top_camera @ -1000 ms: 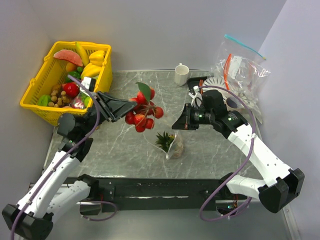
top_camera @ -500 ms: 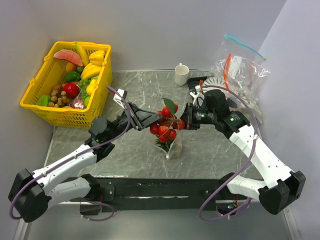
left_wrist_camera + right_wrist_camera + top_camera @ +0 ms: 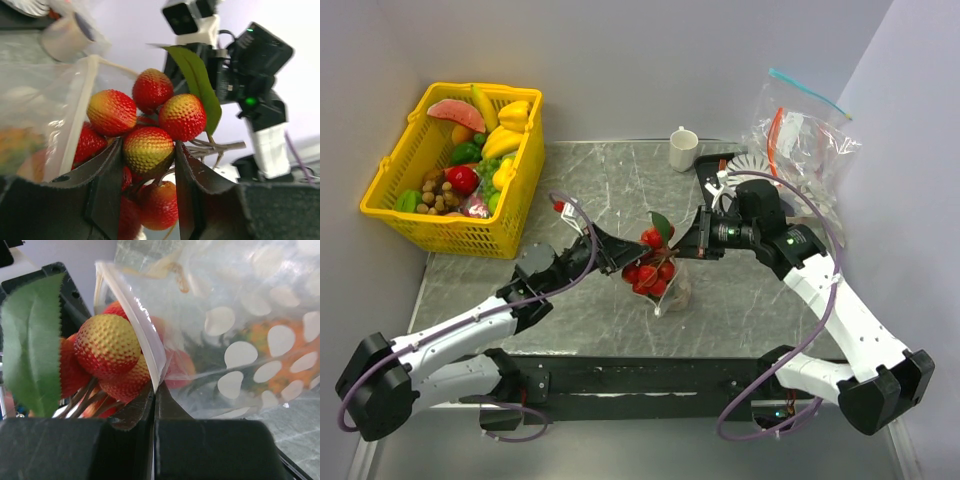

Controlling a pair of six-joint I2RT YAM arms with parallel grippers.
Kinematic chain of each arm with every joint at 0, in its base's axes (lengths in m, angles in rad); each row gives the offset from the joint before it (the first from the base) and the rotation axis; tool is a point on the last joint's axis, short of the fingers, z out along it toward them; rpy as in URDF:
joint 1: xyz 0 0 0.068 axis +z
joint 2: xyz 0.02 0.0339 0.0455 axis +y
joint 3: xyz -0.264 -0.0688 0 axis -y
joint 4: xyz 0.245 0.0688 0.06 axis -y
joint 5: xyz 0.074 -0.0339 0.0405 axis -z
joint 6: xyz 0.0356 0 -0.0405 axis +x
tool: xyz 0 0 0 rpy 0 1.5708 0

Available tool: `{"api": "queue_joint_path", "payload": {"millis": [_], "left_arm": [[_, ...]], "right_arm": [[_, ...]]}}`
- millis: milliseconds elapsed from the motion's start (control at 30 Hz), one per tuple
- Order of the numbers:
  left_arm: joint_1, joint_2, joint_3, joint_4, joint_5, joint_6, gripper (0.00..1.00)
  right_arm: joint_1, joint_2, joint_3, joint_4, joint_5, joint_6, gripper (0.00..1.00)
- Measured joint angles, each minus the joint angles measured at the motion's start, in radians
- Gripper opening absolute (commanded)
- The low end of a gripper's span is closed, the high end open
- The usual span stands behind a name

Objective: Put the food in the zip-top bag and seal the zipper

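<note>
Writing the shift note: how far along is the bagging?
Done: pineapple sits inside the dotted bag. In hand: left tool holds the strawberries at the mouth, whose rim the right tool pinches. Left: release them inside, seal the zipper.

left arm (image 3: 450, 335), right arm (image 3: 850, 320): white, black joints | cables (image 3: 582, 218): purple | left claw (image 3: 148, 150): black

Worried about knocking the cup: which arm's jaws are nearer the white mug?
Right: the right jaws pinch the mouth of the dotted clear plastic bag directly in front of the white mug; the left jaws, holding the red strawberry cluster, sit farther forward and left.
</note>
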Motion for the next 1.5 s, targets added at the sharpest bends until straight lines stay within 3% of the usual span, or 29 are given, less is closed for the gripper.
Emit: {"api": "queue_joint_path", "payload": {"millis": [200, 300, 333, 400, 433, 533, 700, 1133, 1267, 1400, 1500], "left_arm": [[-0.01, -0.011, 0.013, -0.135, -0.066, 0.097, 0.15], [-0.026, 0.027, 0.046, -0.196, -0.078, 0.131, 0.29], [-0.032, 0.045, 0.061, -0.22, -0.08, 0.142, 0.4], [-0.043, 0.082, 0.095, -0.269, -0.082, 0.157, 0.49], [-0.049, 0.1, 0.116, -0.302, -0.086, 0.168, 0.6], [-0.065, 0.129, 0.174, -0.393, -0.106, 0.198, 0.77], [-0.071, 0.121, 0.245, -0.504, -0.145, 0.242, 0.92], [-0.071, 0.099, 0.516, -0.848, -0.222, 0.332, 0.88], [-0.071, 0.072, 0.513, -0.924, -0.267, 0.347, 0.86], [-0.071, 0.042, 0.416, -0.923, -0.288, 0.346, 0.73], [-0.071, 0.037, 0.308, -0.924, -0.291, 0.343, 0.75]], "right_arm": [[-0.012, -0.007, -0.007, -0.003, -0.001, -0.003, 0.0], [-0.018, -0.008, -0.007, -0.003, -0.001, -0.004, 0.0], [-0.021, -0.009, -0.007, -0.004, -0.001, -0.004, 0.0], [-0.023, -0.009, -0.007, -0.005, -0.001, -0.004, 0.0], [-0.025, -0.009, -0.007, -0.005, -0.001, -0.006, 0.0], [-0.031, -0.009, -0.01, -0.006, -0.001, -0.008, 0.0], [-0.044, -0.013, -0.022, -0.01, 0.0, -0.014, 0.0], [-0.09, -0.022, -0.053, -0.008, -0.01, -0.023, 0.0], [-0.102, -0.022, -0.054, -0.006, -0.014, -0.023, 0.0], [-0.105, -0.022, -0.055, 0.0, -0.02, -0.023, 0.0], [-0.105, -0.022, -0.058, 0.0, -0.028, -0.023, 0.0]]}}
